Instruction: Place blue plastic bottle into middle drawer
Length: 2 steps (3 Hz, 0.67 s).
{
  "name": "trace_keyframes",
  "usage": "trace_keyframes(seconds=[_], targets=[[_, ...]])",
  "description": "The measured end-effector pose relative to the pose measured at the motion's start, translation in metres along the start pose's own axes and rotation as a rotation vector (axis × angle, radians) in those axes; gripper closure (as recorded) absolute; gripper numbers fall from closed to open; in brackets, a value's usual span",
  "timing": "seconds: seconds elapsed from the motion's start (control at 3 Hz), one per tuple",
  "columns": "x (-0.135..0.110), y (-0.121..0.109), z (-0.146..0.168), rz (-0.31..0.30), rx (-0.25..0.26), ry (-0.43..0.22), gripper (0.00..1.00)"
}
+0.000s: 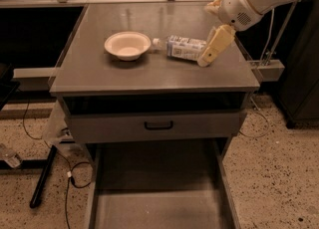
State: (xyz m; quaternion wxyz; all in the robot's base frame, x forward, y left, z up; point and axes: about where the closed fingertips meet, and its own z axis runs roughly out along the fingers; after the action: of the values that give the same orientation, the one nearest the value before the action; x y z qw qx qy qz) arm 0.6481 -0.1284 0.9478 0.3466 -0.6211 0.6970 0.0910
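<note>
The blue plastic bottle [184, 48] lies on its side on the cabinet top [149, 76], cap toward the white bowl [127, 45]; the gripper [207, 57] is at its base end, and it is fully open; a glancing touch could roll the bottle away from a grasp, leaving the open middle drawer [154, 198] without it.

Cabinet top [149, 76] carries bowl [127, 45] and blue plastic bottle [182, 48], hand [204, 61] seemingly touching it.
</note>
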Motion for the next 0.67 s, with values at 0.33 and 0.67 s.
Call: trace_keyframes(seconds=[0.33, 0.67], targets=[[0.003, -0.006, 0.007, 0.001, 0.009, 0.0, 0.0], [0.02, -0.024, 0.028, 0.027, 0.042, 0.018, 0.0]])
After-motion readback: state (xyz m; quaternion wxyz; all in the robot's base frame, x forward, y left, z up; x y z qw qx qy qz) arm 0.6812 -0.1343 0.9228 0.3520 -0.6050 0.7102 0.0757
